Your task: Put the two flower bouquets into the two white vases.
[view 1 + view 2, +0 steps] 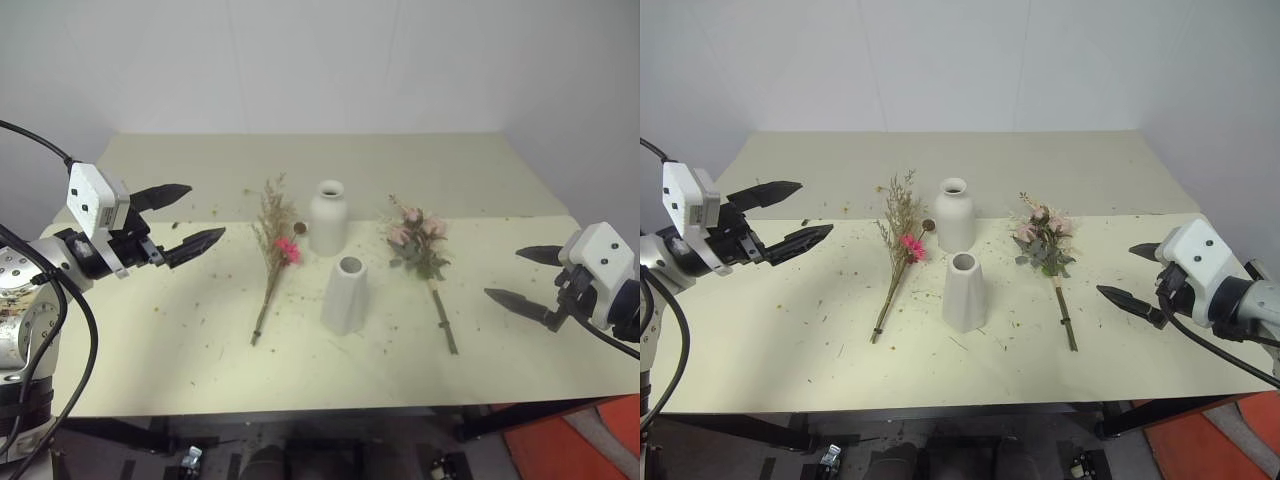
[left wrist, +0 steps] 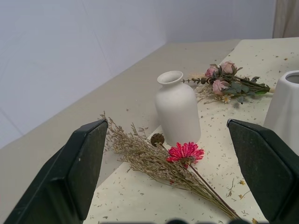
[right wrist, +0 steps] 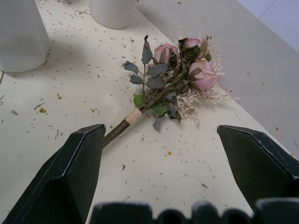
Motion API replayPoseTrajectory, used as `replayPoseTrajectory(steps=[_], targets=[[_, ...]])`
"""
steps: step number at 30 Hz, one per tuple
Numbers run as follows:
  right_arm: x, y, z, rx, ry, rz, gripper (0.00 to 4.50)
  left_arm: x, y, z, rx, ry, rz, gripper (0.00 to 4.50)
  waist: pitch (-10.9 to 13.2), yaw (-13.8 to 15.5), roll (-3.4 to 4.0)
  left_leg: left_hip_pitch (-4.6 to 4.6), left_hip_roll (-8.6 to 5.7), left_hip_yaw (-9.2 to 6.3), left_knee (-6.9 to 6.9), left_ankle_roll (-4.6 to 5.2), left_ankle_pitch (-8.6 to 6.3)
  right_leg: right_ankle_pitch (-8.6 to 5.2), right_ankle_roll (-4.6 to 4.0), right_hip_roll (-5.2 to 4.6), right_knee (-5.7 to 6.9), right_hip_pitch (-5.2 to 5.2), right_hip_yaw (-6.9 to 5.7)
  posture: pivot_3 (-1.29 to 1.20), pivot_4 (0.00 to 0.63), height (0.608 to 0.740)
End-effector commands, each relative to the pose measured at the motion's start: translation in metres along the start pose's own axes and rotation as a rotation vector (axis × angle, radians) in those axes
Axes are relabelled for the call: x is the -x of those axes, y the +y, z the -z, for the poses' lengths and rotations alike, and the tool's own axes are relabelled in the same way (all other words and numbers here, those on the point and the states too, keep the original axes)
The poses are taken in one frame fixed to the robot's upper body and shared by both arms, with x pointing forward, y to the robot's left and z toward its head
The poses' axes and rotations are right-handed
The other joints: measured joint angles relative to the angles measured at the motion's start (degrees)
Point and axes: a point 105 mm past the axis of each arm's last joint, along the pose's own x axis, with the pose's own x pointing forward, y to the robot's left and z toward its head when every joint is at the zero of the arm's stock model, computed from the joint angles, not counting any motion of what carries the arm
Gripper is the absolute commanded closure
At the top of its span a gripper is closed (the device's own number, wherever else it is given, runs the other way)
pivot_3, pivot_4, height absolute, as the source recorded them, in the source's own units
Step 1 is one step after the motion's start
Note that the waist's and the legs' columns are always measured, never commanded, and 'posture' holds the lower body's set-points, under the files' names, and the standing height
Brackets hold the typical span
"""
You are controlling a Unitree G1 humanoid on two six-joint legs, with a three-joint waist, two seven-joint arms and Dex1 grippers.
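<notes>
Pink rose bunch (image 3: 175, 77) ahead of open right tool (image 3: 173, 182), untouched.

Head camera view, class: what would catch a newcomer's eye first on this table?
Two white vases stand mid-table, the bottle-shaped vase behind the tapered vase. A bouquet lies flat on either side: the dried-grass bunch with its magenta flower on the left, the pink rose bunch on the right. The left gripper and right gripper hover open at the table's sides.
</notes>
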Motion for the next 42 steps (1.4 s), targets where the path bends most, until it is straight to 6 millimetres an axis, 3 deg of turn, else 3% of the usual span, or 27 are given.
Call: replayPoseTrajectory(steps=[1, 12, 17, 22, 28, 35, 42], targets=[[0.007, -0.008, -0.012, 0.045, -0.013, 0.03, 0.0, 0.004, 0.0, -0.012, -0.04, -0.019, 0.0, 0.06, 0.0, -0.01, 0.0, 0.0, 0.0, 0.0, 0.0, 0.0, 0.0, 0.0, -0.01, 0.0, 0.0, 0.0, 0.0, 0.0, 0.15, 0.74], [0.008, -0.009, -0.013, 0.045, -0.015, 0.029, 0.0, 0.006, -0.001, -0.008, -0.034, -0.003, -0.006, 0.06, 0.0, 0.02, 0.0, 0.0, 0.0, 0.0, 0.0, 0.0, 0.0, 0.0, 0.0, 0.0, 0.0, 0.0, 0.0, 0.0, 0.15, 0.74], [0.008, -0.01, -0.019, 0.052, -0.031, 0.036, 0.0, -0.002, -0.007, 0.017, 0.025, 0.13, -0.08, 0.06, 0.0, -0.06, 0.0, 0.0, 0.0, 0.0, 0.0, 0.0, 0.0, 0.0, 0.01, 0.0, 0.0, -0.01, 0.01, 0.0, 0.15, 0.74], [0.003, -0.002, -0.049, 0.091, -0.109, -0.027, 0.0, -0.047, -0.025, 0.024, 0.019, 0.238, -0.298, 0.06, 0.02, 0.5, -0.05, 0.0, -0.02, -0.03, 0.09, 0.0, 0.0, 0.03, 0.1, -0.03, 0.01, 0.08, 0.01, 0.0, 0.15, 0.74], [-0.002, 0.008, -0.084, 0.167, -0.179, -0.143, 0.0, -0.079, -0.037, 0.031, 0.33, 0.452, -0.403, 0.06, 0.02, 0.44, -0.11, -0.1, -0.06, -0.09, 0.14, 0.0, 0.0, 0.08, 0.15, 0.01, -0.03, 0.05, -0.01, 0.0, 0.15, 0.74], [-0.008, 0.017, -0.111, 0.224, -0.252, -0.225, 0.0, -0.096, -0.042, 0.041, 0.439, 0.61, -0.337, 0.06, 0.03, -0.64, -0.11, -0.02, -0.04, -0.11, -0.02, 0.02, -0.01, 0.13, 0.04, 0.06, 0.02, -0.03, 0.05, 0.0, 0.15, 0.74], [-0.009, 0.02, -0.122, 0.228, -0.291, -0.244, 0.0, -0.094, -0.049, 0.073, 0.438, 0.802, -0.307, 0.06, 0.03, 0.03, -0.11, -0.08, -0.12, -0.13, 0.0, 0.01, -0.01, 0.15, 0.01, -0.06, 0.02, -0.08, 0.05, 0.0, 0.15, 0.74]])
